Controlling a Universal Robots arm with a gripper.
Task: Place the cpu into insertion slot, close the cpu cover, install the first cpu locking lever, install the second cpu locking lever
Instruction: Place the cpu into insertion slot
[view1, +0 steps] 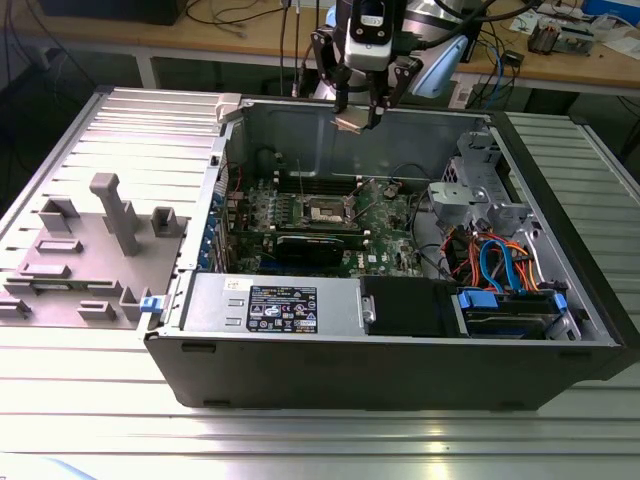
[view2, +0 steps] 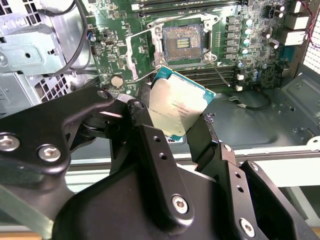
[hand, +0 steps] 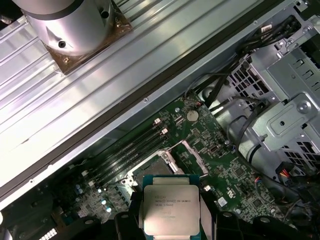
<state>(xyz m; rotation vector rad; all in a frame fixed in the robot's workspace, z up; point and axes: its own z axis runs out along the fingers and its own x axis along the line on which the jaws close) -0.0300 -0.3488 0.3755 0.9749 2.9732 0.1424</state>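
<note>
My gripper (view1: 358, 112) hangs above the rear wall of the open computer case (view1: 400, 370), shut on the cpu (view1: 353, 122). The cpu (view2: 180, 107) is a small square chip with a silvery top and green edge, pinched by two opposite edges between the black fingers (view2: 200, 132). In the first wrist view the cpu (hand: 170, 210) faces the camera, held by the gripper (hand: 171, 222). The insertion slot (view2: 182, 42) lies bare on the green motherboard (view1: 385, 225), well below the chip. The cpu cover (view2: 140, 55), a silvery frame, stands swung open beside the slot (hand: 155, 170).
A black rectangular card (view1: 320, 245) lies just in front of the slot (view1: 325, 210). A metal drive cage (view1: 470, 190) and coloured cables (view1: 495, 265) fill the case's side at the exterior view's right. A grey fixture plate (view1: 90, 250) sits outside the case.
</note>
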